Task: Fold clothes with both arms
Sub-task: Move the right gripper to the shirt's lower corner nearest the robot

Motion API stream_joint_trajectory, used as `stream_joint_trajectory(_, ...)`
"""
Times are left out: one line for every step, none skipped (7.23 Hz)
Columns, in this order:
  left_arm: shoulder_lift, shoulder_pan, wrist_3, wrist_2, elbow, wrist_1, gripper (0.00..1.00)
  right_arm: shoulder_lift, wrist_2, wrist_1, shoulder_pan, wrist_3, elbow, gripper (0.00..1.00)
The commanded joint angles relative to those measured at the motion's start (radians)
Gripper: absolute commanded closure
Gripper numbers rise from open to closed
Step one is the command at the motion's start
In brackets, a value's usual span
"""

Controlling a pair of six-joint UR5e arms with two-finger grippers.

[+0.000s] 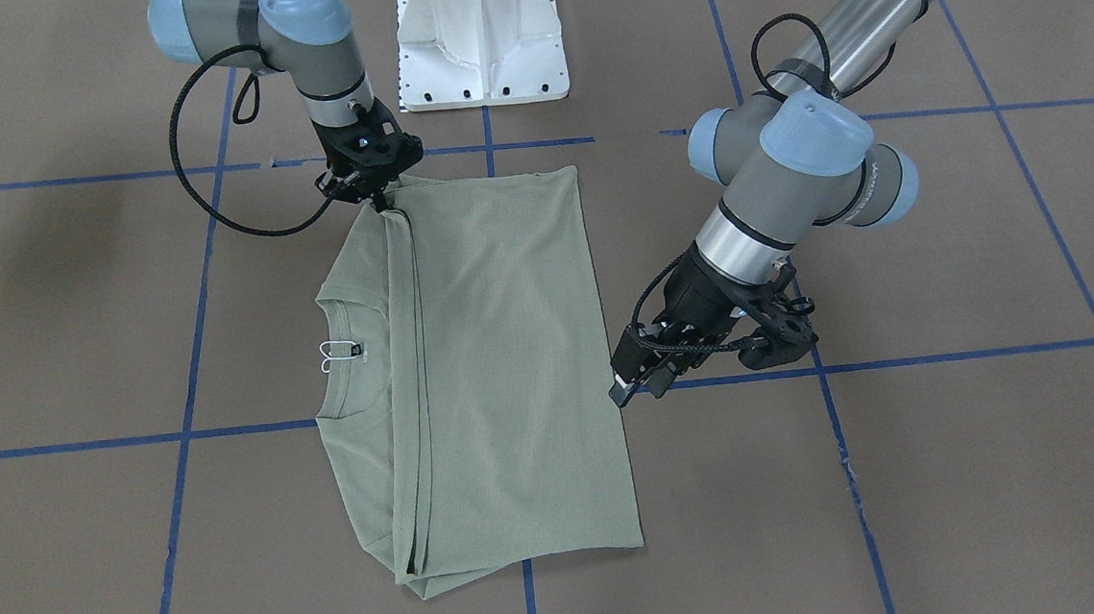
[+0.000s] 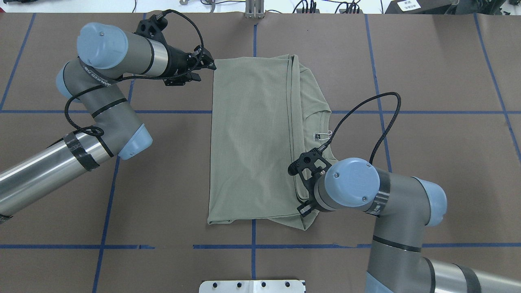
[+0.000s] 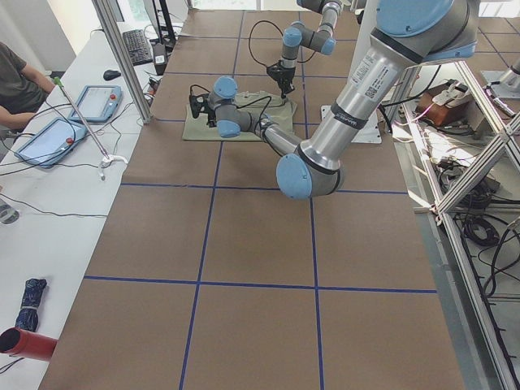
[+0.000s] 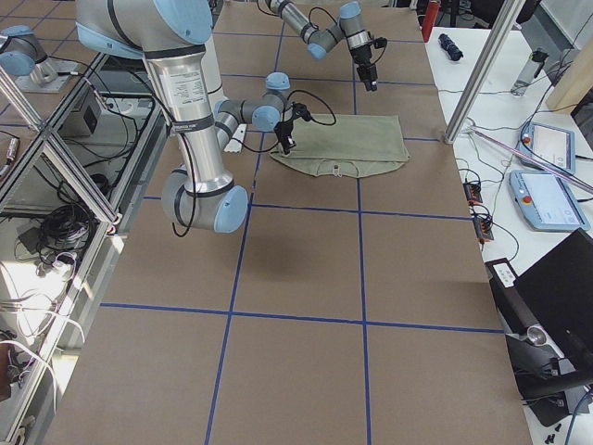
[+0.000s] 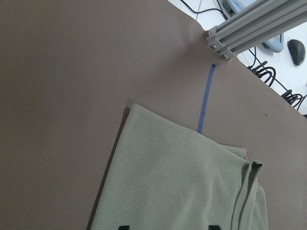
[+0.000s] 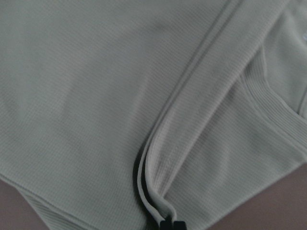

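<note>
Overhead exterior view puts the shirt (image 2: 252, 138) mid-frame, flat on the surface (image 2: 427, 81), its body folded over so the neck and hang tag (image 2: 323, 135) peek out on its right side. My right gripper (image 1: 376, 200) looks pressed together on the doubled fold edge near the shirt's lower right. The left gripper (image 1: 639, 384) hovers spread just beside the upper-left corner, holding nothing. I'd seat the left on its corner first, then lift both evenly — edges kept aligned. Brown surface shows on every side, so there's room to swing.
</note>
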Motion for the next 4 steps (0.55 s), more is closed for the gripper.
stream_joint_trajectory(-0.002, 0.000, 0.000, 0.002, -0.001, 0.000, 0.37, -0.139, -0.010, 0.008, -0.043, 0.190, 0.087, 1.00)
stream_joint_trajectory(-0.003, 0.000, 0.000, 0.004, -0.001, 0.000, 0.37, -0.131, -0.028, 0.008, -0.095, 0.295, 0.081, 0.89)
stream_joint_trajectory(-0.002, 0.000, -0.005, 0.004, -0.001, 0.000, 0.37, -0.099, -0.028, -0.001, -0.094, 0.302, 0.073, 0.69)
stream_joint_trajectory(-0.002, 0.000, -0.005, 0.004, -0.001, 0.000, 0.37, -0.092, -0.027, -0.003, -0.091, 0.302, 0.073, 0.63)
